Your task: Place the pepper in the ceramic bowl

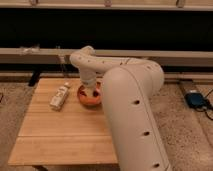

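Note:
The orange-terracotta ceramic bowl (90, 99) sits on the wooden table (65, 132) near its far edge. My gripper (90, 90) points down from the white arm directly over the bowl, reaching into or just above it, and hides part of the bowl's inside. The pepper shows as a dark red piece at the gripper's left, over the bowl.
A white bottle-like object with a label (60, 96) lies on the table just left of the bowl. My large white arm (132, 110) covers the table's right side. A blue object (195, 99) lies on the floor at the right. A rail runs behind the table.

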